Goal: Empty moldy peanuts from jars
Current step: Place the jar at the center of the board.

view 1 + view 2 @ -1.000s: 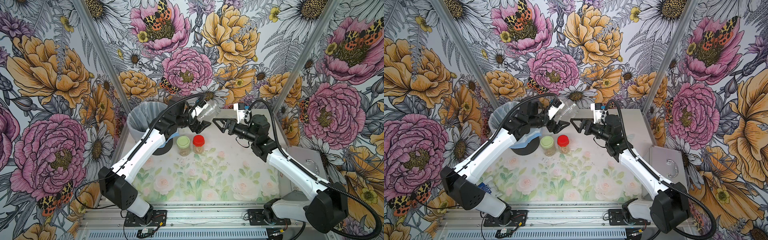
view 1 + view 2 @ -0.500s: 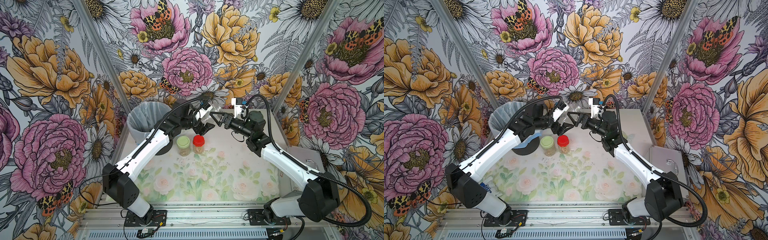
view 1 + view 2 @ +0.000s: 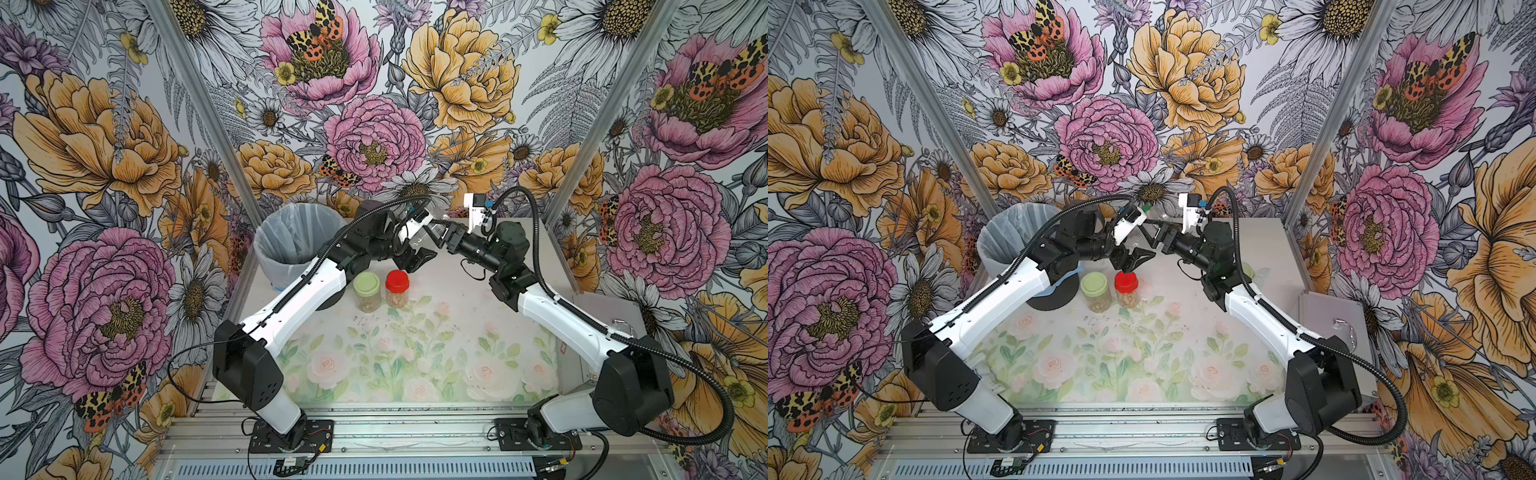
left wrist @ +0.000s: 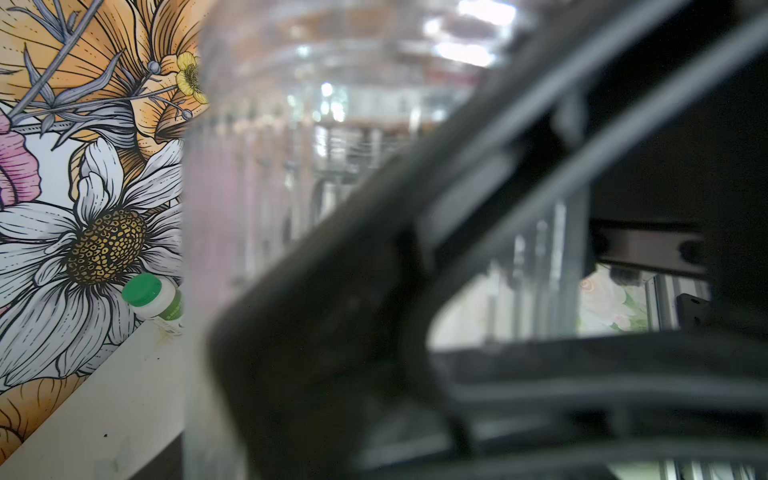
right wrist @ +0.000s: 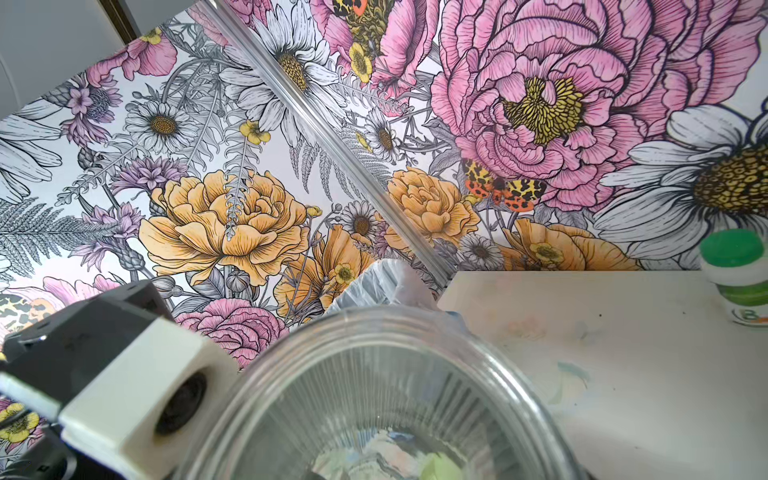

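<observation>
A clear ribbed jar (image 3: 429, 231) without a lid hangs in the air at the back, and I see no peanuts in it. My left gripper (image 3: 417, 243) is shut on its body. My right gripper (image 3: 441, 237) has come from the other side and its fingers lie against the jar's end. In the right wrist view this jar (image 5: 374, 395) fills the space between the jaws. On the table stand a jar with a pale green lid (image 3: 367, 291) and a red-lidded jar (image 3: 397, 289), both closed, with tan peanuts (image 3: 397, 301) inside.
A bin with a clear liner (image 3: 297, 245) stands at the back left, beside the left arm. A small white bottle with a green cap (image 5: 739, 274) stands against the back wall. A grey metal plate (image 3: 602, 316) lies at the table's right edge.
My right gripper has moved left up to the held jar, and its wide-open jaws have narrowed around the jar's end. The left arm has kept the jar raised with little shift.
</observation>
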### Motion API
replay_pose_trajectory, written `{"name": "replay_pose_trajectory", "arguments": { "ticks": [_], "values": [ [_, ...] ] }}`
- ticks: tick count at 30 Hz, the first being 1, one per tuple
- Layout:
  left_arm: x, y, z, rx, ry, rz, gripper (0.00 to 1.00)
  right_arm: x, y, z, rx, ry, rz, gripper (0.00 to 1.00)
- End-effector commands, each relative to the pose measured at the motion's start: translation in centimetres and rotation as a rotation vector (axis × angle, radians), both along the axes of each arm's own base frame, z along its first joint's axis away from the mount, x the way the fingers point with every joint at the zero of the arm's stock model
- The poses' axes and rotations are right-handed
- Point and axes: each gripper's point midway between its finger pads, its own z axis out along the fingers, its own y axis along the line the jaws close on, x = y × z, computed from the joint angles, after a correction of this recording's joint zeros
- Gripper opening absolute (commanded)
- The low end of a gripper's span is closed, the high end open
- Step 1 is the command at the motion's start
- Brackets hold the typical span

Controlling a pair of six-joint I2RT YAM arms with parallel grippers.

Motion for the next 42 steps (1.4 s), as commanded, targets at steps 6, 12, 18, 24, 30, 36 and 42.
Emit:
{"name": "replay_pose_trajectory", "arguments": {
  "ticks": [6,12,18,24,30,36,42],
  "values": [
    [0.1,-1.7,2.9,-0.083,-0.073,-0.056,0.56,0.2,-0.1,-1.4,-0.066,-0.014,-0.030,0.55],
    [1.1,-1.7,2.3,-0.065,-0.073,-0.033,0.76,0.8,-1.9,-2.0,-0.212,-0.025,-0.145,0.48],
    [1.8,-2.9,2.6,-0.093,-0.047,-0.050,0.95,2.2,-4.8,-2.4,-0.368,-0.039,-0.283,0.42],
    [1.8,-3.8,1.3,-0.086,-0.011,-0.072,0.99,3.6,-7.2,-3.2,-0.428,-0.033,-0.371,0.41],
    [2.8,-2.7,0.1,-0.032,-0.011,0.022,0.99,5.8,-10.5,-5.8,-0.567,-0.025,-0.527,0.40],
    [3.5,-0.4,-1.1,0.130,-0.131,0.259,0.99,9.0,-15.1,-10.1,-0.708,-0.017,-0.710,0.41],
    [3.2,1.0,-1.9,0.147,-0.209,0.395,0.99,12.2,-17.8,-13.9,-0.773,-0.030,-0.802,0.43]
  ]
}}
